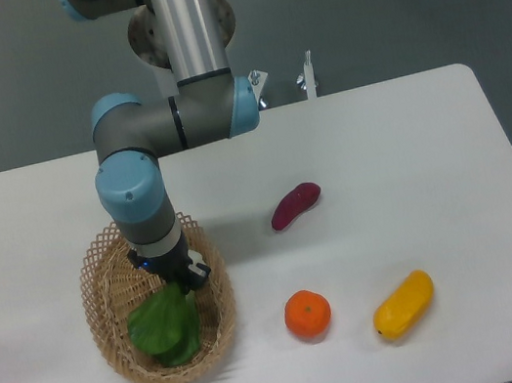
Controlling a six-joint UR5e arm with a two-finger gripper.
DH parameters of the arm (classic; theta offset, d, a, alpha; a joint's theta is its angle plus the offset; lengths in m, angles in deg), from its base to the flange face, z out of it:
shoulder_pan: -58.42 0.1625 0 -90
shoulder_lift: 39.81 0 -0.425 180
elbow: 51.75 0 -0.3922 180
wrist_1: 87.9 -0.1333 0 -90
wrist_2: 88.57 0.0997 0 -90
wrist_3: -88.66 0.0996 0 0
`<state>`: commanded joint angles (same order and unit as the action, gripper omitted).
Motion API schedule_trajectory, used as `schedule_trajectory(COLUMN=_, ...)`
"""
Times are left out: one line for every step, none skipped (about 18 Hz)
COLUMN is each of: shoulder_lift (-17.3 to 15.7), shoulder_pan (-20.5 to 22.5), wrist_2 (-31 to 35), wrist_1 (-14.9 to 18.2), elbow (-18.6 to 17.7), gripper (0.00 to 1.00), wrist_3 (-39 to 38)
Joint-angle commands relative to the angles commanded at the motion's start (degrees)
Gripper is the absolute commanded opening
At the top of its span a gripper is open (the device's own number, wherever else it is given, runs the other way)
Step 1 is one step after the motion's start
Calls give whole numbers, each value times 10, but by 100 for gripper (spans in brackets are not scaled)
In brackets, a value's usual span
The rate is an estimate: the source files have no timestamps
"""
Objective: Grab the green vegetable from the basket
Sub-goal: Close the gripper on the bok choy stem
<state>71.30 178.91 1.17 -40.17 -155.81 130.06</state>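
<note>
Reaching: the gripper (176, 280) is down inside the basket (103, 278), at the upper end of the green vegetable (165, 324).
Claw state: its black fingers meet the top of the leaves, but whether they are clamped on them or merely touching cannot be told from this view.
Green vegetable: lies in the basket's near half, dark green leaves spread wide, the stalk end hidden under the gripper.
Basket edges: the lattice rim rings the vegetable on all sides; the near rim lies just beyond the leaves, the right rim close beside the gripper.
Basket place: on the left part of the white table (412, 174), well in from its near edge.
Open room: a bare stretch of table lies between the basket and the orange (307, 313); the purple sweet potato (295, 205) lies farther back, the yellow fruit (404, 303) off to the right, all well apart from the basket.
Arm pose: a grey upright link descends from the top of view, a short link runs sideways to a blue-capped joint, and the wrist drops nearly straight down into the basket.
</note>
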Motion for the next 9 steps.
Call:
schedule_trajectory(shoulder_lift=-7, shoulder_pan=2, wrist_2=-2, wrist_1=1, elbow=3, gripper=29, wrist_3=0)
schedule_trajectory(shoulder_lift=-13, shoulder_pan=4, wrist_2=-3, wrist_1=2, elbow=10, gripper=29, wrist_3=0)
schedule_trajectory(shoulder_lift=-20, shoulder_pan=4, wrist_2=-4, wrist_1=4, elbow=16, gripper=29, wrist_3=0)
schedule_trajectory(shoulder_lift=-26, shoulder_pan=9, wrist_2=-2, wrist_1=10, elbow=25, gripper=29, wrist_3=1)
schedule_trajectory(shoulder_lift=-31, shoulder_pan=14, wrist_2=-2, wrist_1=11, elbow=30, gripper=29, wrist_3=2)
schedule_trajectory(shoulder_lift=-38, shoulder_pan=16, wrist_2=-2, wrist_1=12, elbow=31, gripper=28, wrist_3=10)
schedule_trajectory(shoulder_lift=-46, shoulder_pan=22, wrist_2=-2, wrist_1=12, elbow=32, gripper=28, wrist_3=21)
schedule_trajectory(shoulder_lift=-52, shoulder_pan=31, wrist_2=-3, wrist_1=12, elbow=32, gripper=28, wrist_3=32)
schedule_trajectory(shoulder_lift=-58, shoulder_pan=38, wrist_2=-4, wrist_1=12, elbow=32, gripper=28, wrist_3=42)
